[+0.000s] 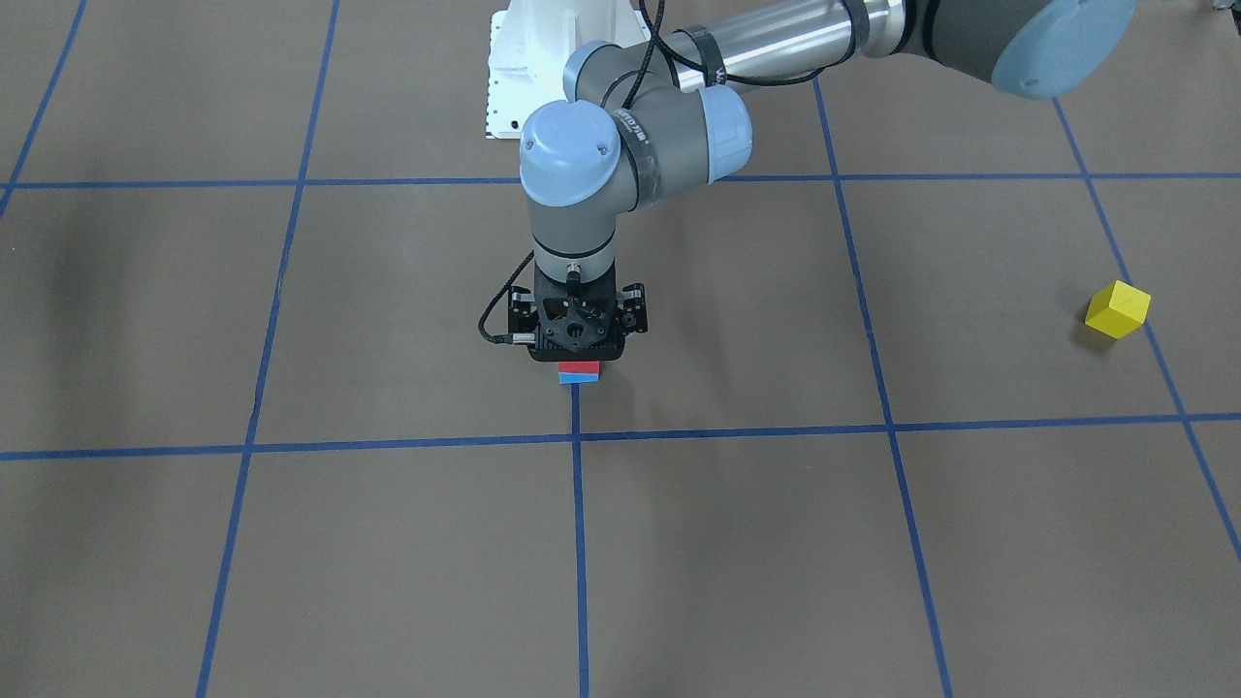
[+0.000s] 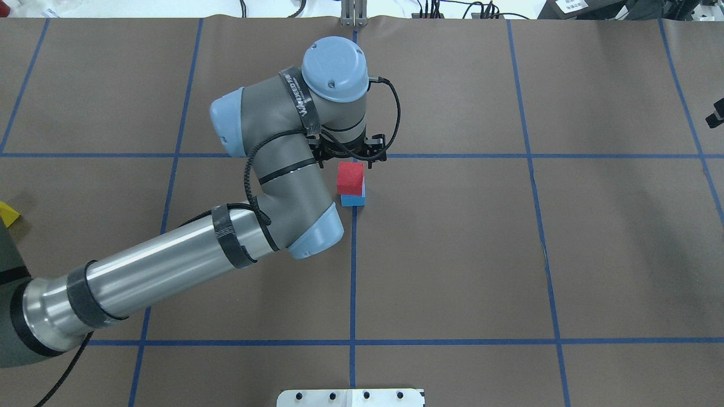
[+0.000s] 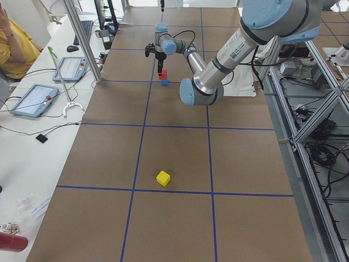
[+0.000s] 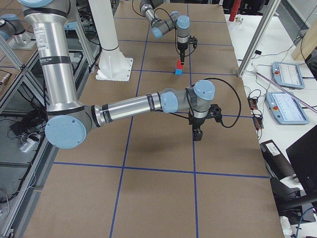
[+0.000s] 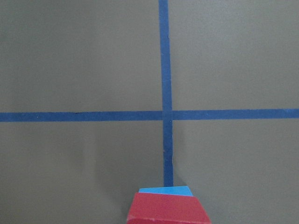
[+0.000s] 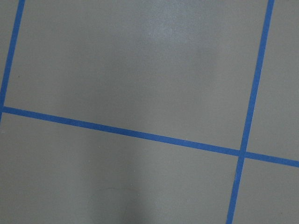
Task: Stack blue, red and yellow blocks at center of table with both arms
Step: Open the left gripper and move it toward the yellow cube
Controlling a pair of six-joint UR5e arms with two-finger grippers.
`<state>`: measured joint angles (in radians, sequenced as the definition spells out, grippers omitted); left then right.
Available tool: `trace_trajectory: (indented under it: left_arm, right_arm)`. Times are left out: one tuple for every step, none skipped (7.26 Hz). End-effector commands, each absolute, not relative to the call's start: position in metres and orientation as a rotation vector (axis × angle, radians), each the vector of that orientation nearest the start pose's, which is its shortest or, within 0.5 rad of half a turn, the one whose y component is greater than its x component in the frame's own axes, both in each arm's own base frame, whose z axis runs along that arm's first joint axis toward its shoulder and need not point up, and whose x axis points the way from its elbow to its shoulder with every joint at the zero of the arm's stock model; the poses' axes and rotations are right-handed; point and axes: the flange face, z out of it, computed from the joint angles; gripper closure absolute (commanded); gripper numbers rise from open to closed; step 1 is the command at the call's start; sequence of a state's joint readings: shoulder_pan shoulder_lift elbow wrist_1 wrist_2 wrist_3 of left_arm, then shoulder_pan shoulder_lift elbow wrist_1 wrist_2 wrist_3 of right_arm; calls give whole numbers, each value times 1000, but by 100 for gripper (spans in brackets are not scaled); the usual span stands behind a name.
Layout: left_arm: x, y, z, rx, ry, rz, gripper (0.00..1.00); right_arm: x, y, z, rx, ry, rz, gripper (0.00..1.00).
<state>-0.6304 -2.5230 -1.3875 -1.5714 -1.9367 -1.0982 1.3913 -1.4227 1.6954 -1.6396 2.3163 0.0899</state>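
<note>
The red block point(image 1: 580, 367) sits on top of the blue block point(image 1: 580, 378) at the table's center, on a tape line. My left gripper point(image 1: 579, 359) points straight down over this stack and is open over the red block point(image 2: 350, 178), with the blue block point(image 2: 354, 200) beneath. The left wrist view shows the red block point(image 5: 168, 209) close up and the blue block point(image 5: 166, 190) past it. The yellow block point(image 1: 1117, 309) lies alone far out on my left side point(image 3: 163, 178). My right gripper point(image 4: 197, 136) hangs above bare paper on my right; I cannot tell if it is open.
Brown paper with a blue tape grid point(image 2: 353, 271) covers the table. The white robot base point(image 1: 514, 87) stands at the near edge. Along the far side is a desk with tablets point(image 3: 35, 98) and a seated person point(image 3: 13, 43). Metal frame posts point(image 4: 257, 39) stand there.
</note>
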Motion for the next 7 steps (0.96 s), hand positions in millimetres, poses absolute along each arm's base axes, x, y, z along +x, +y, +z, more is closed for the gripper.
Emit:
trace_trajectory:
  left_arm:
    - [447,-530,213,152,854,105,1]
    - [384,-535,265,189,830,188,1]
    - [322,-543,320,198,811,266,1]
    - [260,-547,383,203,797,329,1]
    - [201,-534,456,234,787,380,1]
    - [160,-515,519,279,768,419,1]
    - [142,-485,580,291,750,489,1]
  right_arm:
    - [-34,-557,528,93,-763,-161,0]
    - [-34,-557,529,91,-763,-160,0]
    - [-34,-557,529,91,-763,-160,0]
    - [-34,-556,530,90,-763,-159,0]
    - [-34,-555,532,86,-762,-157,0]
    - [-34,-555,531,88,-764,-158,0]
    - [-34,-555,531,88,-764,-158,0]
